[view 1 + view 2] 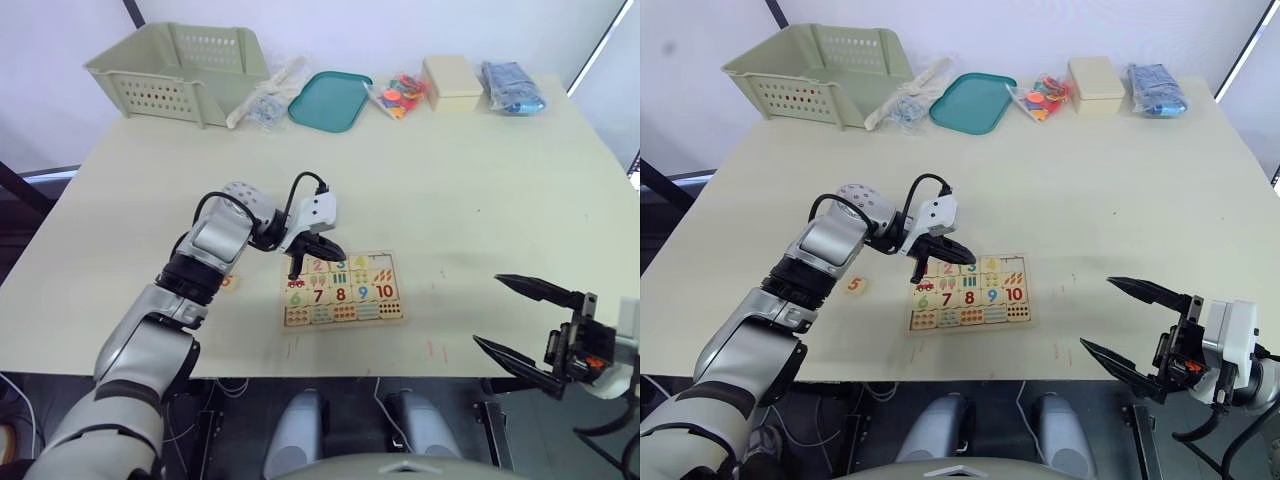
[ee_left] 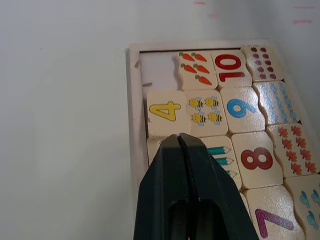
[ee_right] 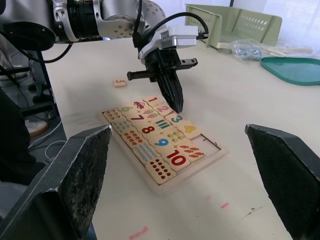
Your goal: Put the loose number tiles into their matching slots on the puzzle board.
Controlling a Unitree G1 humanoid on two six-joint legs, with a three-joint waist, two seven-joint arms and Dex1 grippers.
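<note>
A wide pale bench (image 1: pixel 470 190) carries everything, and the puzzle board (image 1: pixel 343 291) lies near its front edge, flat, with its long side running across the bench. Most of the board's squares are filled: numerals 6 to 10 run along one row, with 1, 2, 3 and 4 above them, and one corner slot beside the 4 and the carrots picture stands bare wood. The left gripper (image 1: pixel 925 266) hangs right over the board's top-left part, its two black fingers (image 2: pixel 186 165) pressed together with nothing between them, the tips pointing down at the row near the 3. A single loose tile printed with an orange 5 (image 1: pixel 854 285) lies on the bench to the left of the board, well apart from it and from the fingers. The right gripper (image 1: pixel 520 320) is held off to the right of the board, near the bench's front edge, its fingers spread wide apart and empty. Far behind the board, along the back edge of the bench, stand a pale green basket (image 1: pixel 180 70), a teal tray (image 1: pixel 330 100), a heap of bright plastic pieces (image 1: pixel 397 95), a cream box (image 1: pixel 452 82) and a blue packet (image 1: pixel 511 85).
</note>
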